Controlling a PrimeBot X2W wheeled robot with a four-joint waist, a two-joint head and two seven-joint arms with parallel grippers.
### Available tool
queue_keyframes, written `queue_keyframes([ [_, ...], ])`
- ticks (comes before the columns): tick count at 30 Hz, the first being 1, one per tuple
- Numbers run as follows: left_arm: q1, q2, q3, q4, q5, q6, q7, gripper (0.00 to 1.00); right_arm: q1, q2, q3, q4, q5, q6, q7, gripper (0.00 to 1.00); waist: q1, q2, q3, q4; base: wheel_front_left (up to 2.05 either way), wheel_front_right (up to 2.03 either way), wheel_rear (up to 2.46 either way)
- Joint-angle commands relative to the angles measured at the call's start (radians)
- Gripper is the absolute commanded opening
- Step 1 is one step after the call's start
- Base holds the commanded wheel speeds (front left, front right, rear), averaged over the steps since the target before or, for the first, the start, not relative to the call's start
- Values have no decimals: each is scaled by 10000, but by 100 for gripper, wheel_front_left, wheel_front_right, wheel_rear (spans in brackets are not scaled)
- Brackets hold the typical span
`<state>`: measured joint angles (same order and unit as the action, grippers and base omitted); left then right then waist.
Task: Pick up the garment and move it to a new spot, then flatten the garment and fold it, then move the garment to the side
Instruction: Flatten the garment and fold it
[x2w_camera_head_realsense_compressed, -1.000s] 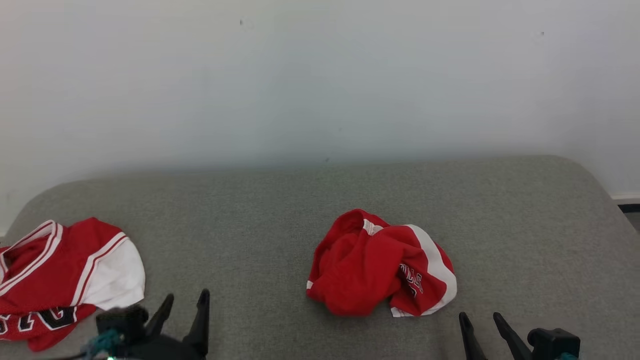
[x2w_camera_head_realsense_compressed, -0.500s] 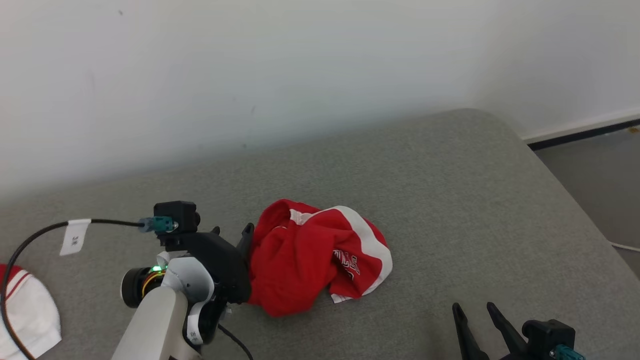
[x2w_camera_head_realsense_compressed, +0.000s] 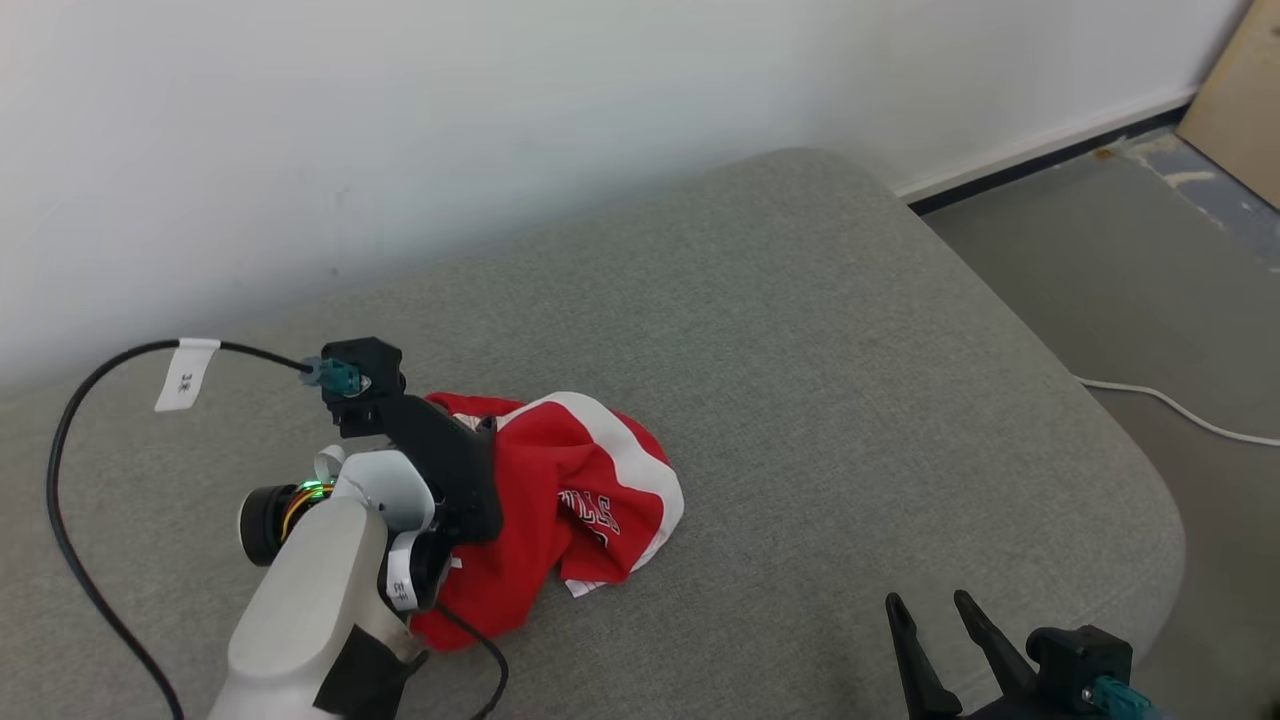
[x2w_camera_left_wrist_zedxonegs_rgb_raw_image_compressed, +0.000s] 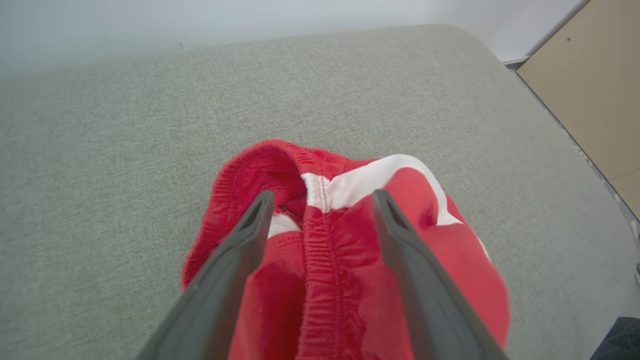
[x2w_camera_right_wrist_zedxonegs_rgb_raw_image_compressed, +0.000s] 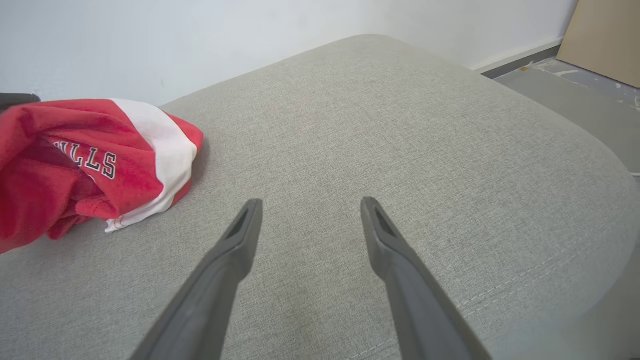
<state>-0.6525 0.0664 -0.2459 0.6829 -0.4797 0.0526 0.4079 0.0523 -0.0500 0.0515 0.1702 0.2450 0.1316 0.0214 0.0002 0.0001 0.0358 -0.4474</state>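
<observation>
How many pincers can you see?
2. The left pincer is open over the red garment; the right pincer is open above the grey cushion.

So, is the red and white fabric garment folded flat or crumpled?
Crumpled. The red and white fabric garment lies bunched in a heap on the grey upholstered surface, its elastic waistband puckered.
</observation>
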Motion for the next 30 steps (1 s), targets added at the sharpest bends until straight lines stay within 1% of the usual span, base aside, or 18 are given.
queue_keyframes([
  [1,-228,-26,6,259,-14,43,100,100,-120,-4,53,-5,54,-18,-48,100,-2,-1,162,-180,0,0,0],
  [5,-688,68,57,1007,13,280,200,100,-223,-8,153,48,79,-18,-70,100,-2,-1,213,-235,0,0,0],
  [8,-900,89,54,1352,-33,278,232,99,-247,-6,182,65,69,-18,-91,100,-2,-1,249,-233,0,0,0],
  [10,-1006,88,-20,1573,-61,163,369,88,-244,-6,197,64,64,-18,-99,100,-2,-1,279,-221,0,0,0],
  [11,-1069,79,-69,1657,-75,64,412,86,-240,-6,215,56,72,-18,-108,100,-2,-1,304,-216,0,0,0],
  [14,-1236,36,-126,1858,-130,-25,298,72,-315,-6,277,70,126,-18,-145,100,-2,-1,392,-218,0,0,0],
  [15,-1291,22,-151,1931,-134,-55,242,49,-344,-6,302,86,120,-18,-141,100,-2,-1,414,-223,0,0,0],
  [16,-1330,9,-183,1982,-142,-88,184,43,-346,-6,328,97,140,-18,-148,100,-2,-1,438,-229,0,0,0],
  [18,-1388,-23,-289,2108,-167,-294,87,39,-355,-6,388,132,173,-18,-161,100,-2,-1,492,-253,0,0,0],
  [20,-1461,-34,-330,2302,-210,-370,77,37,-435,-8,402,147,193,-18,-199,100,-2,-1,549,-274,0,0,0],
  [23,-1573,-44,-359,2427,-252,-408,5,36,-484,-4,406,173,204,-18,-234,100,-2,-1,621,-275,0,0,0],
  [25,-1622,-70,-413,2554,-276,-431,-82,33,-503,-6,369,205,219,-18,-263,100,-2,-1,691,-260,0,0,0],
  [26,-1664,-83,-446,2586,-271,-446,-186,1,-509,-8,345,220,225,-18,-290,100,-2,-1,718,-242,0,0,0],
  [30,-1975,-102,-526,2430,-340,-705,-891,0,-491,-4,246,275,246,-18,-346,100,-2,-1,741,-55,0,0,0],
])
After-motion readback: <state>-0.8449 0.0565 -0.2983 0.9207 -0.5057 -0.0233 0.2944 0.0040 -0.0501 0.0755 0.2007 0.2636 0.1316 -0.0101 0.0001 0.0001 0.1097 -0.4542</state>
